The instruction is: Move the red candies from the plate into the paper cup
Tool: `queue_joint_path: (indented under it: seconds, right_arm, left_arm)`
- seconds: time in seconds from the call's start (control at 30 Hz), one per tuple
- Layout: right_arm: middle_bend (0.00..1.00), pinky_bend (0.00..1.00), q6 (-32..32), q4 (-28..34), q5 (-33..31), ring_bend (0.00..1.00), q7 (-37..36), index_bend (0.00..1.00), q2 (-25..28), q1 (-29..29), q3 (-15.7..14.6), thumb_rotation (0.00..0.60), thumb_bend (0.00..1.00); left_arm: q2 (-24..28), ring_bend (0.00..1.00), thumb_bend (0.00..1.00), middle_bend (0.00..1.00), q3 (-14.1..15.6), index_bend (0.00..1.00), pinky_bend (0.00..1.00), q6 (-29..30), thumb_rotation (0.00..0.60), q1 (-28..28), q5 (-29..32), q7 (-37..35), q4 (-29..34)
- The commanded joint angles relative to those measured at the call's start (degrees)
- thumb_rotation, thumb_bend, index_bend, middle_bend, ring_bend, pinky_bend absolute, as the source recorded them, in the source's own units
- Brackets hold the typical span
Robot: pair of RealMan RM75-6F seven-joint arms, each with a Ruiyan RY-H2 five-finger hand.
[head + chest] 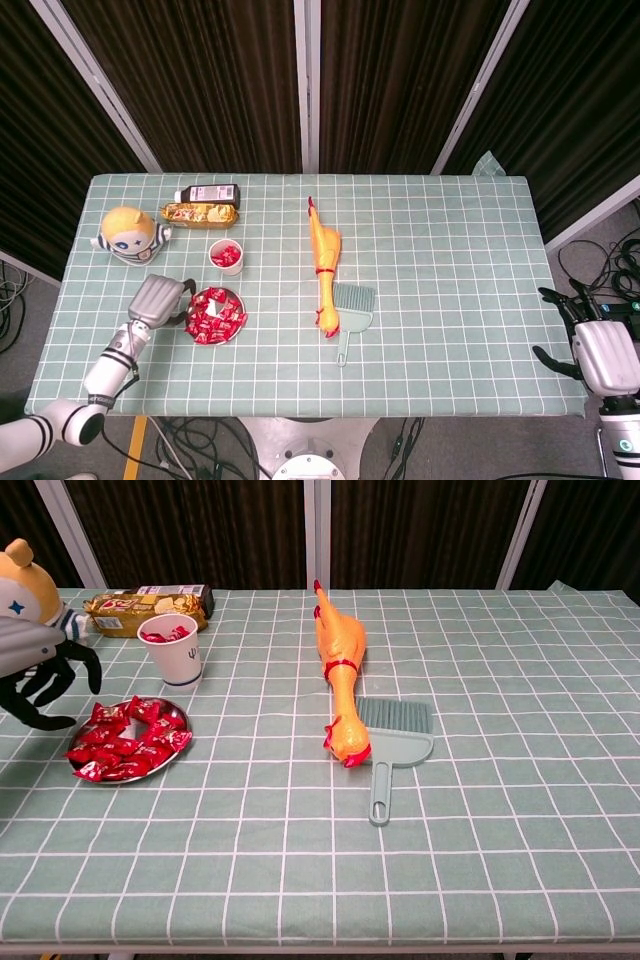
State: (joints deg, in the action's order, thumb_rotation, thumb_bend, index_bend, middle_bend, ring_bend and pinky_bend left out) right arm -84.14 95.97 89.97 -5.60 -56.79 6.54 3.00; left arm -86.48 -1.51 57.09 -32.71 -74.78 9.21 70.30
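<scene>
Chest view first: nearest the camera, the teal plastic dustpan brush (391, 742) is lying bristles-up, handle toward the desk's (500, 810) front edge, touching the head of the yellow rubber chicken (338, 670) stretching away behind it. Over on the left, the left hand (42, 675) is hanging just beside the round metal plate (176, 716), dark fingers (80, 658) spread apart and holding nothing, apparently not quite touching the rim. Red wrapped candies (125, 741) are sitting heaped on that plate. Just beyond it, the white paper cup (171, 652) is standing upright, with a few red candies showing inside it. Farther back, a yellow snack packet (140, 605) and a dark brown bottle lying on its side (208, 192) are resting near the far edge, with a round yellow-headed toy figure in a striped shirt (128, 235) at the left. From the head view, the right hand (600, 352) is waiting off the desk's right side, fingers apart, holding nothing.
</scene>
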Motion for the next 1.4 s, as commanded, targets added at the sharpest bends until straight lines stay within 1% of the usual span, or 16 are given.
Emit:
queue_joint_path:
  seconds: [0.03, 0.2, 0.37, 0.57, 0.93, 1.2, 1.4]
  right_arm:
    - [0.27, 0.31, -0.1, 0.1, 0.0, 0.06, 0.0, 0.17, 0.0, 0.0, 0.0, 0.6, 0.1]
    - [0.27, 0.31, 0.1, 0.1, -0.3, 0.06, 0.1, 0.17, 0.1, 0.0, 0.0, 0.6, 0.1]
    - [0.27, 0.31, -0.1, 0.0, -0.5, 0.06, 0.0, 0.17, 0.1, -0.2, 0.0, 0.6, 0.1]
    - [0.27, 0.31, 0.2, 0.0, -0.5, 0.06, 0.1, 0.17, 0.1, 0.0, 0.0, 0.6, 0.1]
    - [0.27, 0.31, 0.1, 0.2, -0.7, 0.06, 0.2, 0.17, 0.3, -0.2, 0.1, 0.6, 0.1]
    - [0.27, 0.31, 0.0, 0.0, -0.8, 0.06, 0.0, 0.17, 0.4, -0.3, 0.1, 0.6, 0.1]
    - [0.27, 0.31, 0.2, 0.1, -0.9, 0.06, 0.0, 0.17, 0.4, -0.2, 0.1, 0.6, 0.1]
  left_arm:
    - [-1.4, 0.72, 0.27, 0.83, -1.0, 0.49, 0.96, -1.8, 0.6, -0.7, 1.4, 0.4, -1.1]
    - [-3.5, 0.72, 0.27, 0.83, -2.1, 0.52, 0.97, -3.9, 0.6, -1.5, 3.3, 1.0, -3.3]
    - [-4.8, 0.72, 0.27, 0.84, -2.7, 0.52, 0.97, -5.0, 0.6, -1.9, 4.7, 2.6, -5.5]
    - [-5.3, 0.72, 0.27, 0.84, -3.0, 0.52, 0.97, -5.8, 0.6, -2.0, 5.3, 2.7, -6.1]
    - [-5.0, 0.72, 0.27, 0.84, -3.5, 0.52, 0.97, -4.3, 0.6, -2.1, 4.1, 3.0, -4.1]
    - [-5.4, 0.72, 0.27, 0.84, -3.9, 0.51, 0.97, -4.5, 0.6, -2.4, 4.8, 4.2, -3.7]
    - [-4.3, 0.72, 0.27, 0.84, -4.4, 0.49, 0.97, -3.0, 0.6, -2.1, 5.2, 5.9, -1.0]
